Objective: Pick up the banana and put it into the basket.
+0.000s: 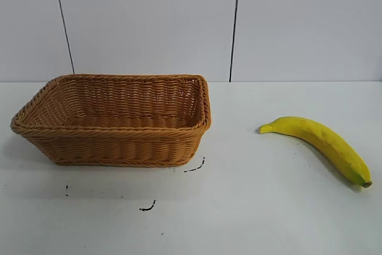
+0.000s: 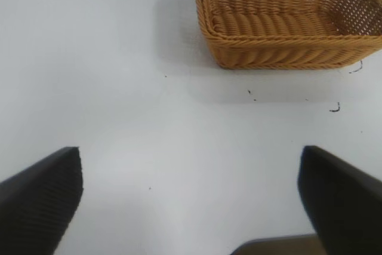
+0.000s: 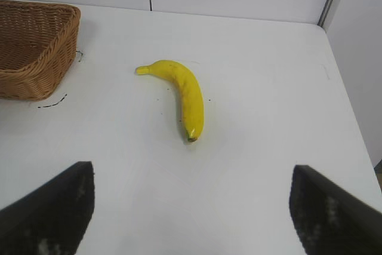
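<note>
The yellow banana (image 1: 322,143) lies flat on the white table at the right, its dark blossom tip toward the front right. It also shows in the right wrist view (image 3: 184,95). The tan woven basket (image 1: 113,143) stands at the left and is empty; the left wrist view shows it too (image 2: 286,52). Neither gripper shows in the exterior view. My right gripper (image 3: 191,201) is open and empty, well short of the banana. My left gripper (image 2: 191,192) is open and empty above bare table, away from the basket.
A white wall with two dark vertical seams (image 1: 234,25) stands behind the table. Small black marks (image 1: 148,207) dot the table in front of the basket. The table's right edge (image 3: 349,106) runs beyond the banana in the right wrist view.
</note>
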